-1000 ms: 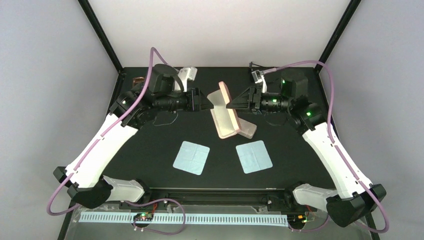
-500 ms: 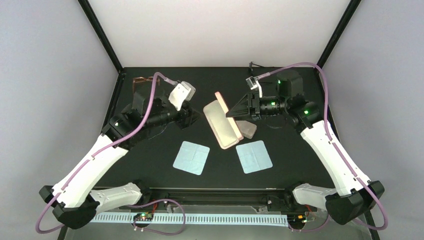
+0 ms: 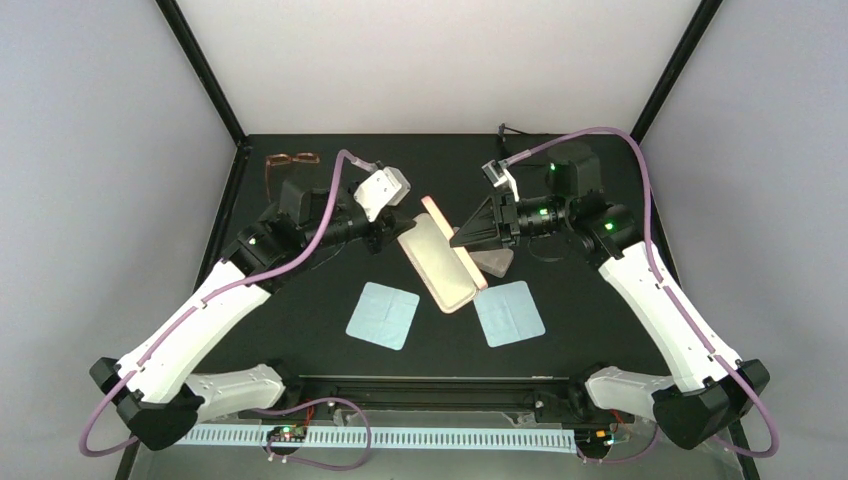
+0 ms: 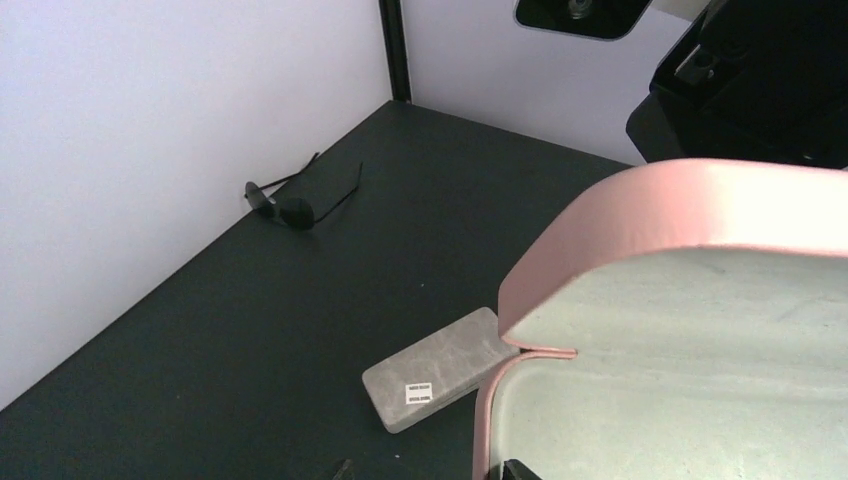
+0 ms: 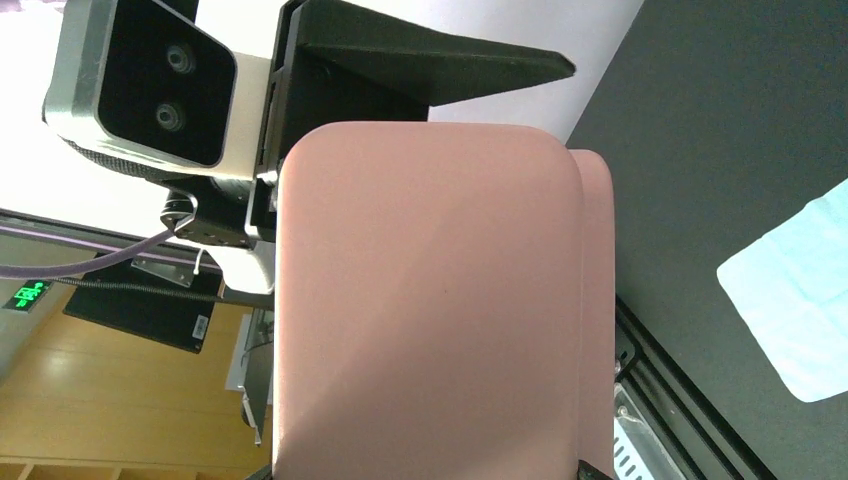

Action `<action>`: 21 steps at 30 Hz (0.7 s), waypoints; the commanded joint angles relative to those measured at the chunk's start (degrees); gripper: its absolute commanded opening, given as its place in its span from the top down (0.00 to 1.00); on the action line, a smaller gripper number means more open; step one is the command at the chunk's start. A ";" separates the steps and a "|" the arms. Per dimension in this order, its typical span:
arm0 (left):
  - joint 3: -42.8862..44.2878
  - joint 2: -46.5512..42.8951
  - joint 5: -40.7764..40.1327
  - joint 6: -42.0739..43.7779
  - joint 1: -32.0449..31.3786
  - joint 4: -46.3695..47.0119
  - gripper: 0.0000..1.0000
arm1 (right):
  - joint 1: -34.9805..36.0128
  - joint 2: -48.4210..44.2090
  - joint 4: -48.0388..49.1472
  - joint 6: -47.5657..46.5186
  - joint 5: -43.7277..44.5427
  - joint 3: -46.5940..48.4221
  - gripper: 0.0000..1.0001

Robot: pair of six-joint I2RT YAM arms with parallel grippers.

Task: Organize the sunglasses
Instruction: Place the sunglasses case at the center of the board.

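There are two cases. One is the pink case (image 3: 440,262), held open in the air, and the other is the grey case (image 3: 497,262), just to its right.

There are two pairs of glasses, both on the far side of the pink case. The black sunglasses (image 4: 300,205) lie off to its right near the back wall, and the brown glasses (image 3: 292,160) are well off to its left.

There are two pale blue cloths, both nearer than the pink case. The left cloth (image 3: 382,315) is a little to its left and the right cloth (image 3: 509,313) a little to its right.

There are two robot arms. The left arm (image 3: 190,322) reaches in from the left of the pink case and the right arm (image 3: 660,300) from its right.

One black table (image 3: 300,300) lies under all of it.
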 commanded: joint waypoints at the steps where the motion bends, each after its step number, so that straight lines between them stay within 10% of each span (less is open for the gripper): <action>1: 0.15 1.06 2.47 2.39 -0.06 2.14 0.64 | 0.69 -1.04 0.87 0.79 -2.44 -0.12 0.99; 7: 0.27 1.87 3.10 4.42 -0.05 1.74 0.78 | 1.19 -0.92 1.60 1.54 -2.76 -0.03 0.99; 17: -0.30 1.67 7.76 6.32 0.04 0.50 0.74 | 1.41 -1.01 2.95 2.32 -4.62 0.05 0.99; 21: -0.37 1.62 9.20 7.00 0.15 -0.42 0.93 | 1.41 -1.19 3.26 2.22 -5.62 0.05 0.99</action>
